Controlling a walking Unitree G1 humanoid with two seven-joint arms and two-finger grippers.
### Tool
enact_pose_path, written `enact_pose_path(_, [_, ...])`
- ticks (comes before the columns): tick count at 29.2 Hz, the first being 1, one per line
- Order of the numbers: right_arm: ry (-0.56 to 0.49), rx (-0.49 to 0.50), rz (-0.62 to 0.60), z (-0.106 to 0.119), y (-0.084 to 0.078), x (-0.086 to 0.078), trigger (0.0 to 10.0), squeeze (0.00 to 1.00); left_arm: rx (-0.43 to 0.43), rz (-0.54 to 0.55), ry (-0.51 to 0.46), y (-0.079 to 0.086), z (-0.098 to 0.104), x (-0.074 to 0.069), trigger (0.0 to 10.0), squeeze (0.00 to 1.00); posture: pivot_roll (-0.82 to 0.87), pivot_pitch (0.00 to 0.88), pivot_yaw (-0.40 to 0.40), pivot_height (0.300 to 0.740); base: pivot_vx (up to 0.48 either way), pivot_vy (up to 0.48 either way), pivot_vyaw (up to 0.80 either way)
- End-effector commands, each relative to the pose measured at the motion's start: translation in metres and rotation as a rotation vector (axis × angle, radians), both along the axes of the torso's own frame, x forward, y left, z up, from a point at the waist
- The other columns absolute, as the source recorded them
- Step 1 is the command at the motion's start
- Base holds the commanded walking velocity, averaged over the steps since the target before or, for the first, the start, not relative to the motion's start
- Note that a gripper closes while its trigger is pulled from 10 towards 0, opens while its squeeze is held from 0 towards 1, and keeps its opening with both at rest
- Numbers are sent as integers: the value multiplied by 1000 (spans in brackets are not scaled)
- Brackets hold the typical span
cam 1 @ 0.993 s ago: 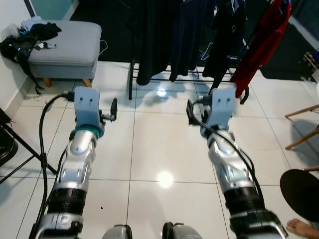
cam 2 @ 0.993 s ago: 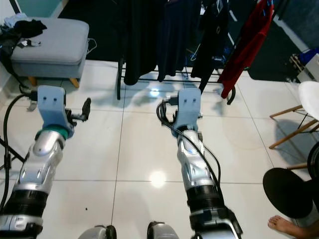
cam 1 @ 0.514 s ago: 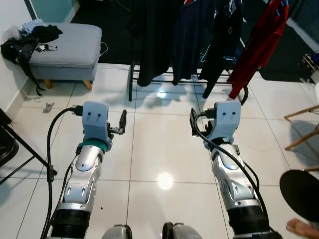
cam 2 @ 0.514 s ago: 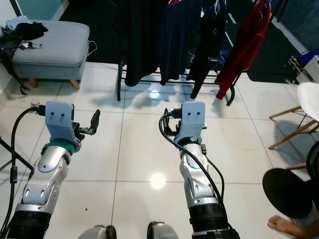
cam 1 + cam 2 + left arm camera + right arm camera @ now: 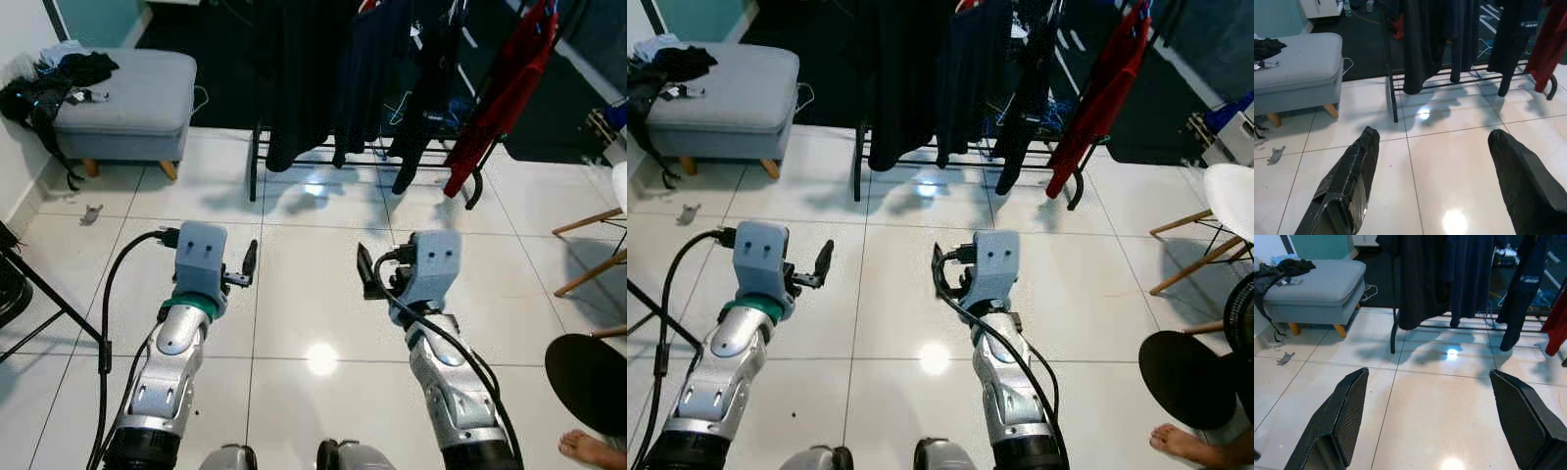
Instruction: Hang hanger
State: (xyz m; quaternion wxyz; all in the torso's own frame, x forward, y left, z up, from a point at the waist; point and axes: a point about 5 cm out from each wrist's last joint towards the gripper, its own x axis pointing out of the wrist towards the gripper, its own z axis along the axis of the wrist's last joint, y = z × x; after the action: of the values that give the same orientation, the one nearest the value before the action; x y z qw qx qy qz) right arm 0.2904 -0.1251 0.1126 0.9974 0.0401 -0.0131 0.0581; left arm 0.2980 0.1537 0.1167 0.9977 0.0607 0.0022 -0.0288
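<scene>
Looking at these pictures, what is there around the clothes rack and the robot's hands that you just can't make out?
- Rack: its top rail and any hangers are cut off by the head views' upper edge.
- Clothes: dark garments merge; a count is uncertain.
- Pile on the stool: too small to identify.
- Scrap on the floor: too small to name.
- Left hand and right hand: both open, holding nothing.
- Person's foot: the rest is cut off.

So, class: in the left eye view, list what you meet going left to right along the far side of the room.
Black clothes heap → grey ottoman → black hanging garment → navy garment → red garment → wooden chair legs.
</scene>
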Motion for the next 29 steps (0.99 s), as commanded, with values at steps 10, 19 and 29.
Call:
enact_pose_path(10, [-10, -66, -56, -5, -9, -3, 10000, 0, -30, -83, 1, -16, 7, 6, 10000, 0, -55, 0, 1, 740, 0, 0, 0])
enact_pose_path(19, [-28, -50, -48, 0, -12, 4, 10000, 0, -39, -100, -61, -17, 13, 10, 10000, 0, -47, 0, -9, 740, 0, 0, 0])
enact_pose_path(29, [-15, -19, -33, 0, -9, 8, 10000, 0, -30, -75, -79, -14, 17, 17, 10000, 0, -45, 0, -8, 740, 0, 0, -551])
